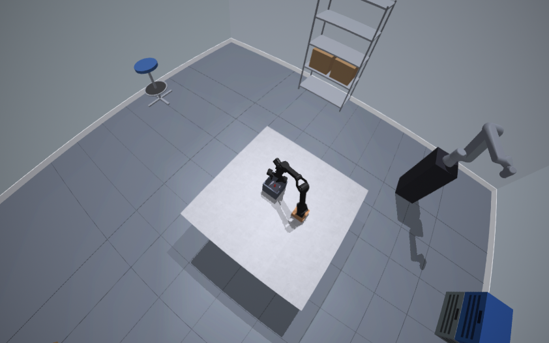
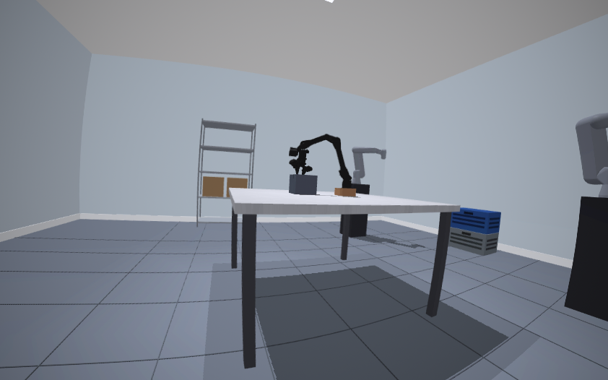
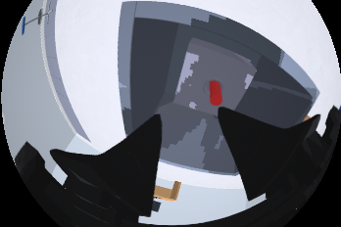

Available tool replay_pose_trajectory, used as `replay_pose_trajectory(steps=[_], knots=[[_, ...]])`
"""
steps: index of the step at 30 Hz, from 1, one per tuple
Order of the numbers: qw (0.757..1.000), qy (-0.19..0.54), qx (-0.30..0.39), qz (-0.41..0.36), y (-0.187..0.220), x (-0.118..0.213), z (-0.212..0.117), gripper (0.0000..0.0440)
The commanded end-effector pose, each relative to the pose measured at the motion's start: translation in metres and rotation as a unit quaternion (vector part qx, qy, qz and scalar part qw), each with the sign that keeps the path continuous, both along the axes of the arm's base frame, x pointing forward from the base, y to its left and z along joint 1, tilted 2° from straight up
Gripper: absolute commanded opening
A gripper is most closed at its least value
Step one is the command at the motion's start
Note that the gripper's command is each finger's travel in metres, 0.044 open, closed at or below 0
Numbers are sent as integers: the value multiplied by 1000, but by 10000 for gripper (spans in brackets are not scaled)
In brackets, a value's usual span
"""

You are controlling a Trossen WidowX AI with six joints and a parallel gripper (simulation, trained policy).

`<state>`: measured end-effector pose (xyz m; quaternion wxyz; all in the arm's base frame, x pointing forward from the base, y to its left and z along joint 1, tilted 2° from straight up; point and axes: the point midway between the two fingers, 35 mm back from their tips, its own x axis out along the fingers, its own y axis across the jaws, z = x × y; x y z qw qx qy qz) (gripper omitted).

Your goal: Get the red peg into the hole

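The tool (image 1: 277,182) (image 2: 303,173) (image 3: 190,115) hung spread above the box (image 1: 271,190) (image 2: 303,185) (image 3: 126,68), seemingly to clear the red peg (image 1: 274,185) (image 3: 216,94) standing at the plate's (image 3: 230,61) hole

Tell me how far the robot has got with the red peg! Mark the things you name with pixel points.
The peg (image 1: 274,185) (image 3: 216,93) is down in the box (image 1: 271,191) (image 2: 303,184) (image 3: 126,64), standing at the plate's (image 3: 196,49) hole. The pincer (image 1: 277,182) (image 2: 303,173) (image 3: 190,115) holds nothing: its fingers are apart, with the peg beyond their tips. Much of the peg still shows, so I can't tell if it's fully in. It may need a push.
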<state>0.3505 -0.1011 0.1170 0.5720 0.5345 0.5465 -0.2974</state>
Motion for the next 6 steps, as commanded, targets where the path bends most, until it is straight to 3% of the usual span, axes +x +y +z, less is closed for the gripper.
replay_pose_trajectory(steps=[1,6], knots=[[1000,-22,12,1,-3,5,14,237],[999,-43,22,2,-8,11,27,248]])
